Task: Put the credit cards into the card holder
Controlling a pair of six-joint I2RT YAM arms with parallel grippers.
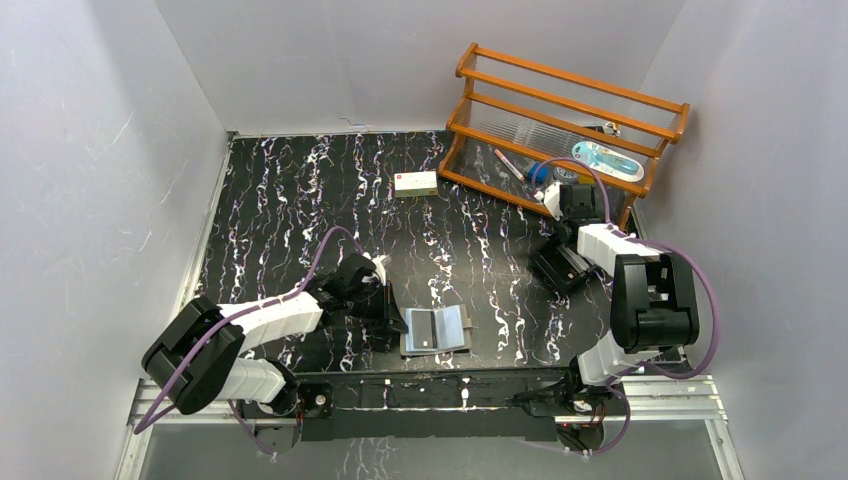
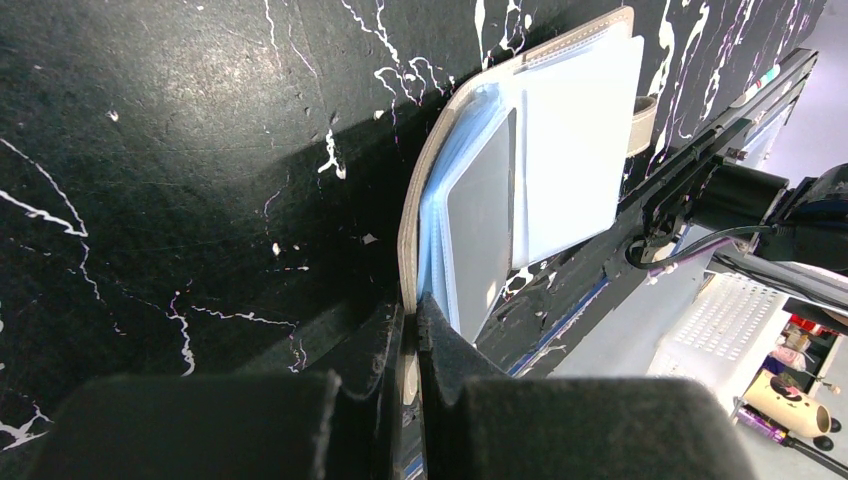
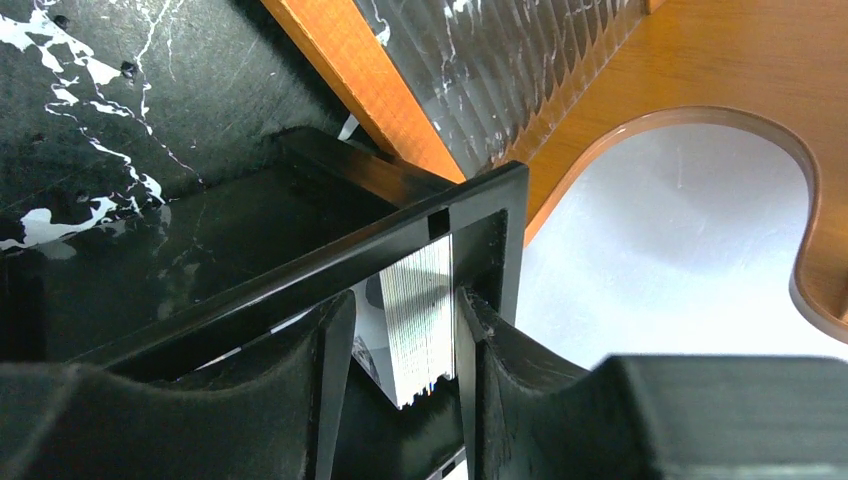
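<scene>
The card holder (image 1: 436,330) lies open on the black marbled table near the front edge, its light blue sleeves up. In the left wrist view (image 2: 575,120) a grey card (image 2: 480,230) sits in one sleeve. My left gripper (image 1: 392,312) is shut on the holder's taupe cover edge (image 2: 408,250), with the jaws (image 2: 410,325) pinching it. My right gripper (image 1: 562,262) reaches into a black tray (image 1: 553,272). In the right wrist view its fingers (image 3: 405,300) are open and straddle a stack of credit cards (image 3: 420,320) standing on edge inside the tray (image 3: 300,265).
A wooden rack (image 1: 560,130) with pens and a blue-and-white item stands at the back right, just behind the right gripper. A white box with a red mark (image 1: 415,183) lies at the back centre. White walls enclose the table on three sides.
</scene>
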